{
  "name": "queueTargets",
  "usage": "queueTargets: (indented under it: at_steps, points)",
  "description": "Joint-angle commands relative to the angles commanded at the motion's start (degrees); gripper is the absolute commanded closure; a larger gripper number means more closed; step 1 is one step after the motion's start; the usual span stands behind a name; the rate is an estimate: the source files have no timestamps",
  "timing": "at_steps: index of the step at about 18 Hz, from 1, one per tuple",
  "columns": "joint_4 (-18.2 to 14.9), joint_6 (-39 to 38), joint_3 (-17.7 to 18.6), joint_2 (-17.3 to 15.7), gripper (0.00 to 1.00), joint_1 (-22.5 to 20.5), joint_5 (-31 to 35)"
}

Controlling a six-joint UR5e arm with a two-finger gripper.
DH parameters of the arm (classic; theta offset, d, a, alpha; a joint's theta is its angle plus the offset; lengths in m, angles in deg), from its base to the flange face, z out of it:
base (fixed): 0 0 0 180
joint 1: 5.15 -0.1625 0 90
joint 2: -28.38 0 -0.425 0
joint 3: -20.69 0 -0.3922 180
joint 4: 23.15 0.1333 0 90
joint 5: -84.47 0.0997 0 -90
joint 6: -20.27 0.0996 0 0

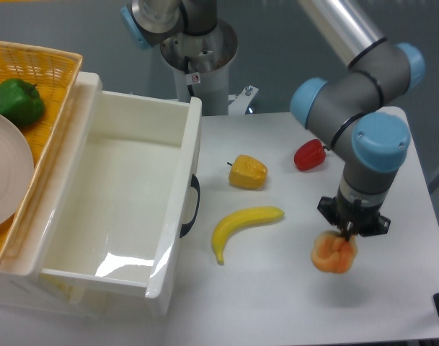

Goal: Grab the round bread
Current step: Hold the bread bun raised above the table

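Note:
The round bread (331,255), a small orange-golden bun with a lobed top, is at the right side of the white table. My gripper (347,233) holds its upper right part. The fingers are close together and pinch the bun's top. The bun hangs tilted under the fingers, with a soft shadow on the table below it. It no longer touches the table.
A yellow banana (242,221) lies left of the bun. A yellow bell pepper (248,173) and a red pepper (309,155) sit further back. A large white bin (192,144) stands at the left, beside a wicker basket (50,65) holding a green pepper (16,102) and a plate (6,173).

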Motion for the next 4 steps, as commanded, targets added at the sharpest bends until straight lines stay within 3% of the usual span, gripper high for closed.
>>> queueTargets:
  at_steps: [4]
  points:
    - [-4.1,1.5,-0.7,-1.8,1.00,-0.4,0.0]
